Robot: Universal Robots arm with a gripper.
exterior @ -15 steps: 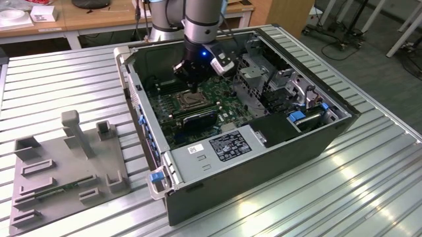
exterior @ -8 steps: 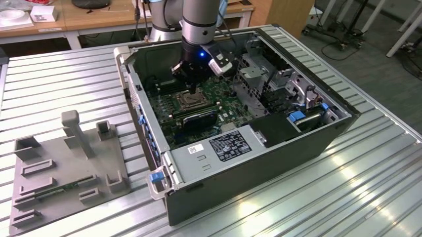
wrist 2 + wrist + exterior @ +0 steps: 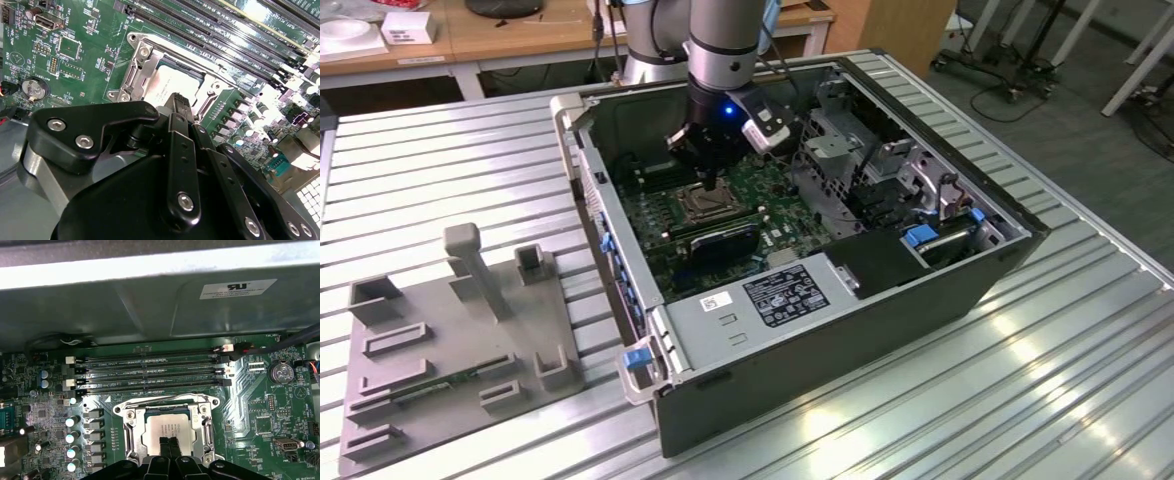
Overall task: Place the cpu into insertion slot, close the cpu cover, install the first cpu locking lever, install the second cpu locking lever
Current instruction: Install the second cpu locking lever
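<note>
We see the gripper (image 3: pixel 169 446) with its two fingertips pressed together, holding nothing, just above the near edge of the cpu (image 3: pixel 166 427). The cpu lies flat in the insertion slot (image 3: pixel 131 432), with the cpu cover (image 3: pixel 145 67) closed around it. Beyond it run the long black memory slots (image 3: pixel 150 374) on the green motherboard (image 3: pixel 250 410).
</note>
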